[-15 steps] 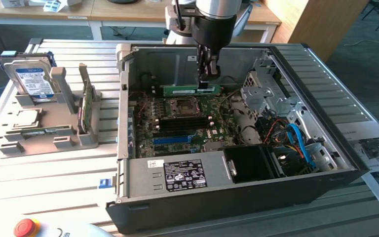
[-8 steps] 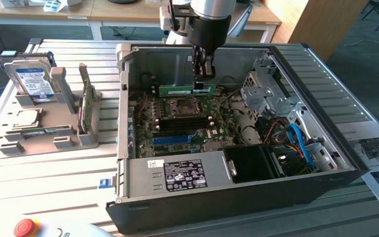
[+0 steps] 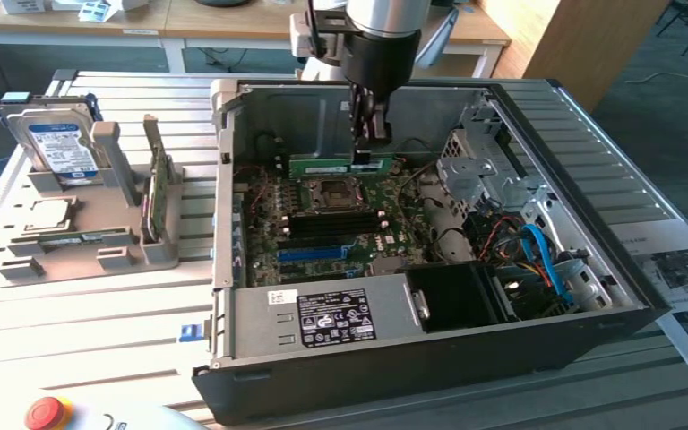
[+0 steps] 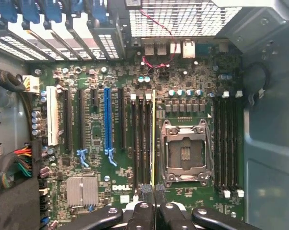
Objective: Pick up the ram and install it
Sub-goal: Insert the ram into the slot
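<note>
Open tower case (image 3: 440, 376), laid on its side so the motherboard (image 4: 192, 72) faces up toward the arm. Gripper (image 3: 372, 141), lowered into the case, jaws clamped on the ram (image 3: 326, 166), which is held on edge so its contact side points down. In the wrist view the ram appears edge-on above the memory slots (image 4: 140, 143), just beside the CPU socket (image 4: 185, 153), probably lined up for seating; contact with a slot cannot be told
</note>
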Robot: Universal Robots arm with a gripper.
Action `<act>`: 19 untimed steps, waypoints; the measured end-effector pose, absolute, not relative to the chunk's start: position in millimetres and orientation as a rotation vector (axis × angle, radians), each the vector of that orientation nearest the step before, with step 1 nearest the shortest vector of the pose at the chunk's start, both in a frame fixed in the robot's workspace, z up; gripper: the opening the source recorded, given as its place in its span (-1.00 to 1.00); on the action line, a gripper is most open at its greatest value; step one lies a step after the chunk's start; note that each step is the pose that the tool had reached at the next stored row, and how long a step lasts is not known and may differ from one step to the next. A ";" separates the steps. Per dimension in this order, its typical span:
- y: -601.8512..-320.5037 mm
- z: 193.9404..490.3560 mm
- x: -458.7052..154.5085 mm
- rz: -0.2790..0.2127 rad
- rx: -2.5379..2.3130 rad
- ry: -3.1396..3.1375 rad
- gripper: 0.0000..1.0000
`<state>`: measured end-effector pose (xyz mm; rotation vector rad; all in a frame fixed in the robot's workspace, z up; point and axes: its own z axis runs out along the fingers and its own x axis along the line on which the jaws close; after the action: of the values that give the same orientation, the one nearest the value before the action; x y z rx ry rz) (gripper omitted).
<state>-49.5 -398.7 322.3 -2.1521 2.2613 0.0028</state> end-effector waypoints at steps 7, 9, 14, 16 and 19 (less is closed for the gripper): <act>-405.2 314.3 -49.6 0.004 -2.151 2.261 -0.76; -406.0 310.7 -49.6 0.004 -2.151 2.261 -0.76; -408.5 301.6 -49.5 0.005 -2.151 2.261 -0.76; -409.6 298.0 -49.6 0.005 -2.151 2.261 -0.76; -411.2 292.4 -49.5 0.005 -2.151 2.261 -0.76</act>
<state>-49.5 -411.2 292.4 -2.1512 2.2605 0.0046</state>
